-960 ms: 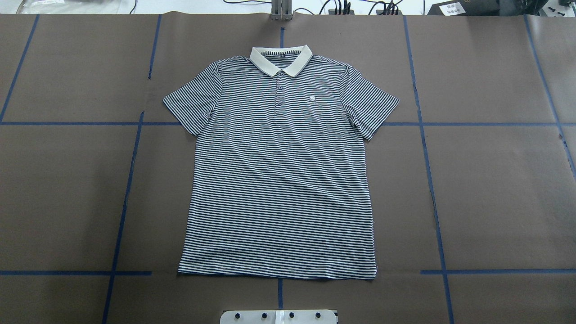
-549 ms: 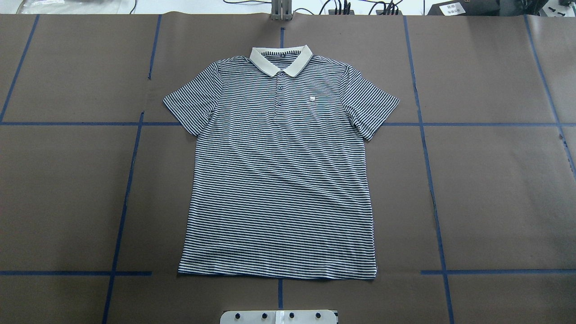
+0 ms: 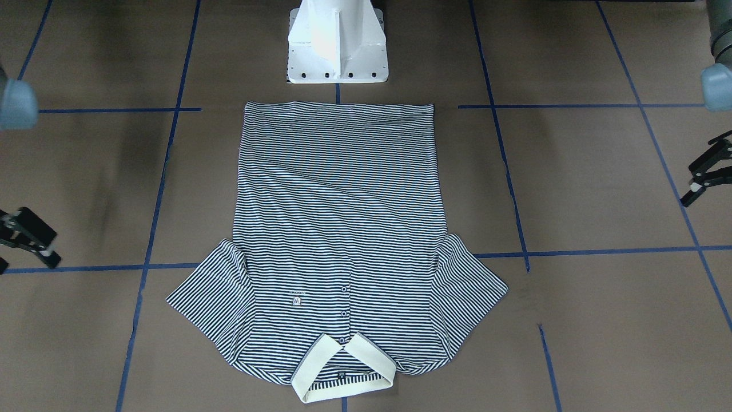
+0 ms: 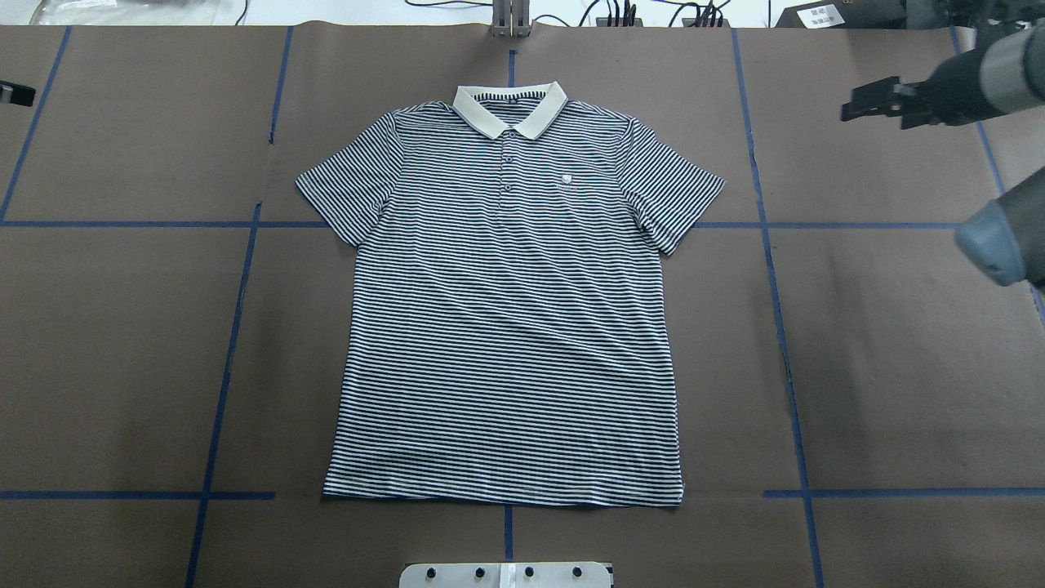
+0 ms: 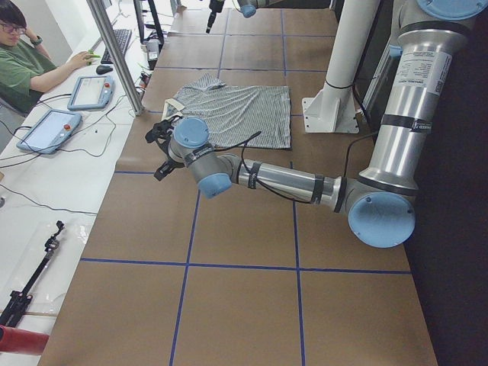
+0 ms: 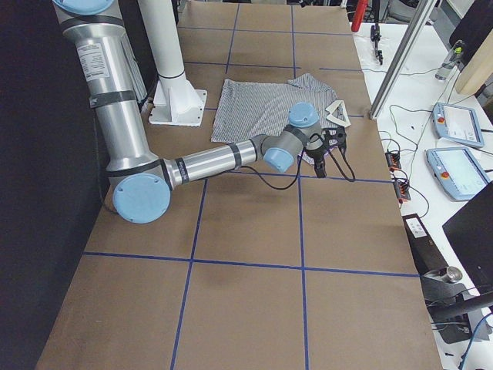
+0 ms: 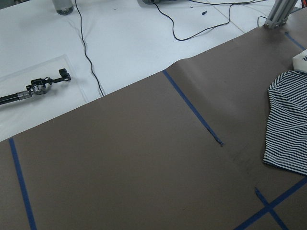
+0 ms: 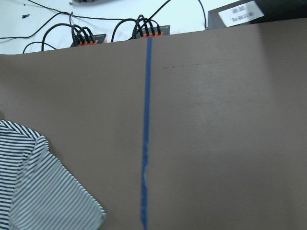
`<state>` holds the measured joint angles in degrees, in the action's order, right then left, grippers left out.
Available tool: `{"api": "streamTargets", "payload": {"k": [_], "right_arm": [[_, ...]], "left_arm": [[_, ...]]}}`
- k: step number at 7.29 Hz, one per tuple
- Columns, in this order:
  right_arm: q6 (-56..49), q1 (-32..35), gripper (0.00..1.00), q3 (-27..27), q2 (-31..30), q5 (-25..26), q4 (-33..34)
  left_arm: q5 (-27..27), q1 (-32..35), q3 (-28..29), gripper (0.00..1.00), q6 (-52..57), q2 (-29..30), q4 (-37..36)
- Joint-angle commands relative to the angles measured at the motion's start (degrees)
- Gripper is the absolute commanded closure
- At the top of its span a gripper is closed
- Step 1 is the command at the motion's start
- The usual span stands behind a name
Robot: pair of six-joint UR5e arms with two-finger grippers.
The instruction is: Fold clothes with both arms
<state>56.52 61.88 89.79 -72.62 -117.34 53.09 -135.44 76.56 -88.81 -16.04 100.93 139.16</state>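
The striped polo shirt (image 4: 510, 327) lies flat and face up on the brown table, with its cream collar (image 4: 510, 110) at the far side and both sleeves spread. It also shows in the front-facing view (image 3: 340, 217). My right gripper (image 4: 853, 102) hovers open and empty beyond the shirt's right sleeve, well apart from it, and also shows in the front-facing view (image 3: 23, 252). My left gripper (image 3: 689, 186) is open and empty, far out to the shirt's left. Only its tip (image 4: 12, 92) shows at the overhead view's edge. Each wrist view shows one sleeve edge (image 7: 288, 124) (image 8: 38, 191).
The white pedestal base (image 3: 337, 43) stands at the shirt's hem side. Blue tape lines (image 4: 775, 327) grid the brown cover. A metal post (image 4: 510, 20) and cables stand past the collar. An operator (image 5: 23, 61) sits by tablets at a white side table.
Both arms have come into the overhead view: the right arm and gripper at the upper right, the left gripper's tip at the left edge. The shirt has not moved.
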Motion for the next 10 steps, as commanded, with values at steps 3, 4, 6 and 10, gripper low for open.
{"api": "streamTargets", "payload": {"k": [3,4,6,10], "right_arm": [[7.2,-9.4,0.35,-11.1,10.4,9.8,0.2],[7.2,-10.5,0.36,-14.6,12.6,12.3,0.2],[6.6,-13.4,0.38,-15.8,12.5,16.2,0.1],[6.3,-15.1,0.41,-16.2,11.5,17.7,-0.2]], "left_arm": [[2.5,-3.1,0.5,0.00,-2.3,0.1,1.0],[2.5,-3.3,0.4,0.00,-2.4,0.1,1.1],[2.5,-3.3,0.4,0.00,-2.5,0.1,1.1],[3.9,-4.2,0.5,0.00,-4.3,0.3,1.2]]}}
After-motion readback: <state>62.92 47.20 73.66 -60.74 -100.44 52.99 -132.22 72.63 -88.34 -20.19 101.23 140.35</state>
